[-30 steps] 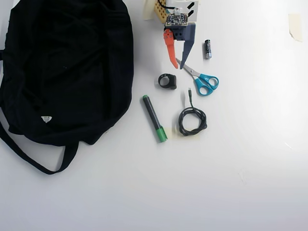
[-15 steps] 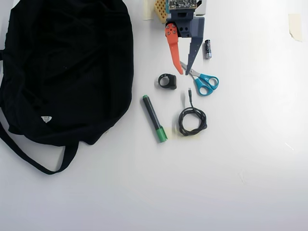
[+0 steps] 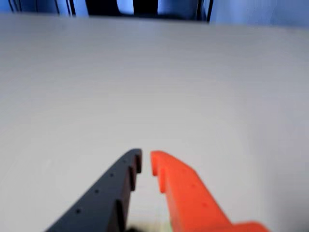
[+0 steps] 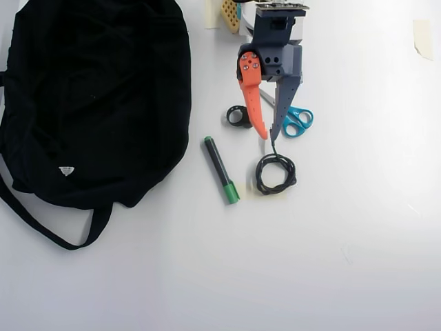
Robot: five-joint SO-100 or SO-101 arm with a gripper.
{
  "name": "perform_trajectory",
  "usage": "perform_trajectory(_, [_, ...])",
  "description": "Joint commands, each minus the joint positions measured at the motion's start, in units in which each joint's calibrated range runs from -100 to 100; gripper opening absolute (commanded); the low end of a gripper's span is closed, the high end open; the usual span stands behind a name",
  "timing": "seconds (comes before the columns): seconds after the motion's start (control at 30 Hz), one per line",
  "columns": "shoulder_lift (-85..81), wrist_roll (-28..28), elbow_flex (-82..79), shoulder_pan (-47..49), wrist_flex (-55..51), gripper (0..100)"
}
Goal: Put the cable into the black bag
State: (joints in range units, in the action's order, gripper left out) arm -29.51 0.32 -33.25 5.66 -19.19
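Observation:
In the overhead view the cable [image 4: 275, 174] lies as a small black loop on the white table, its short tail pointing up the picture. My gripper [image 4: 269, 137] hangs right over the tail's plug end, its orange finger [image 4: 253, 96] on the left and its dark finger [image 4: 284, 103] on the right. The jaws stand a narrow gap apart with nothing gripped. The black bag [image 4: 96, 103] fills the left side, well away from the gripper, with its white label [image 4: 66, 170] and strap [image 4: 41, 227]. The wrist view shows my gripper [image 3: 145, 162] over bare table; only the edges of cable and bag show at the bottom of that view.
A black marker with a green cap [image 4: 222, 170] lies left of the cable. A small black ring-shaped object [image 4: 238, 116] sits beside the orange finger. Blue-handled scissors [image 4: 298, 121] are partly under the gripper. A tape scrap [image 4: 422, 38] is at the top right.
The arm has reached down the overhead picture, from beside the scissors' blades to over the cable's tail. It now covers the small battery. The jaws stand slightly closer together.

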Motion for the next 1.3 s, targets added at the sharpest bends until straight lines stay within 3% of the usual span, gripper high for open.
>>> perform_trajectory(0.0, [5.28,-0.16,10.52,-0.27,1.54,2])
perform_trajectory(0.43, [19.56,0.0,26.25,-0.27,4.21,2])
perform_trajectory(0.6, [21.22,0.0,25.71,-0.27,8.68,2])
perform_trajectory(1.27, [20.14,-0.53,24.54,-0.27,7.91,2])
